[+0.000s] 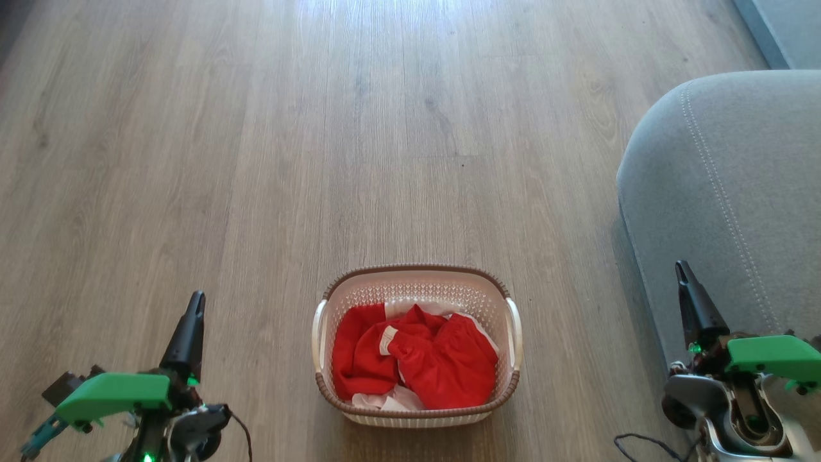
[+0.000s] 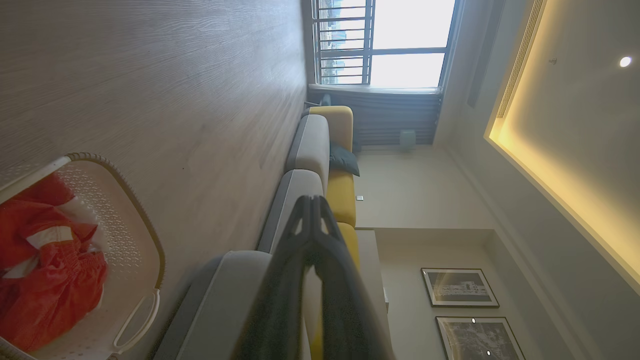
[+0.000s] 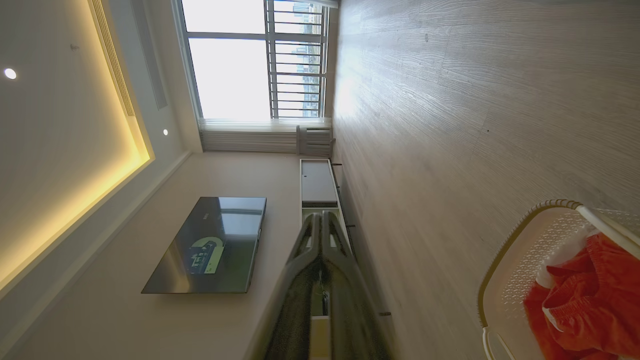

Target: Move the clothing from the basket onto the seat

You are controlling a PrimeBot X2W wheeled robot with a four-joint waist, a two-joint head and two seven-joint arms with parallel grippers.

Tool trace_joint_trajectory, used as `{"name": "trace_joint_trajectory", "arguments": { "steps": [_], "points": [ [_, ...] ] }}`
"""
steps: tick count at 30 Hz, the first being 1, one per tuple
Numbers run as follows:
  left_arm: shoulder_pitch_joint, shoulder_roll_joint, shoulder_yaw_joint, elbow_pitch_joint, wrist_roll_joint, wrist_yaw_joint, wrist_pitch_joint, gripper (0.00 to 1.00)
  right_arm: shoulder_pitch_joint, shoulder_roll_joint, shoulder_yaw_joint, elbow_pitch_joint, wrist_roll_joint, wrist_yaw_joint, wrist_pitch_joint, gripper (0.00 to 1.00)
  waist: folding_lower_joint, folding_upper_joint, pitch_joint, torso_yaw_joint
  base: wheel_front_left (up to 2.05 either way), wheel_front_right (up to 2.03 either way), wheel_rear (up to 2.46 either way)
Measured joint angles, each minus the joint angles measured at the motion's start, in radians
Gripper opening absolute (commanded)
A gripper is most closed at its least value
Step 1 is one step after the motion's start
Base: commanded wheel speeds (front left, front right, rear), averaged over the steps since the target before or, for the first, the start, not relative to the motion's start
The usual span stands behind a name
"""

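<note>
Red clothing (image 1: 417, 359) with white trim lies bunched in the cream basket (image 1: 420, 292), which stands on the wooden floor straight ahead. The grey seat (image 1: 737, 192) fills the right side, its stitching line running down it. My left gripper (image 1: 195, 301) is shut and empty at the lower left, well left of the basket. My right gripper (image 1: 681, 268) is shut and empty at the lower right, in front of the seat's edge. The left wrist view shows the clothing (image 2: 45, 275), basket (image 2: 135, 235) and closed gripper (image 2: 312, 200). The right wrist view shows the basket (image 3: 520, 260), clothing (image 3: 595, 300) and closed gripper (image 3: 320, 216).
Wooden floor (image 1: 321, 128) stretches ahead and to the left. A sofa (image 2: 312, 145) of grey cushions with a yellow back runs toward a barred window (image 2: 385, 45). A wall television (image 3: 210, 245) and low cabinet (image 3: 317, 182) stand on the opposite side.
</note>
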Motion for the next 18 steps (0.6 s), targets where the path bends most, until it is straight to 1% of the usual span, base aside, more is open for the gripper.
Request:
{"name": "trace_joint_trajectory", "arguments": {
  "steps": [18],
  "points": [
    [0.000, 0.000, 0.000, 0.000, 0.000, 0.000, 0.000, 0.00, 0.000, 0.000, 0.000, 0.000, 0.000, 0.000, 0.000, 0.00, 0.0000, 0.0000, 0.000, 0.000, 0.00, 0.00, 0.00]
  ]
}}
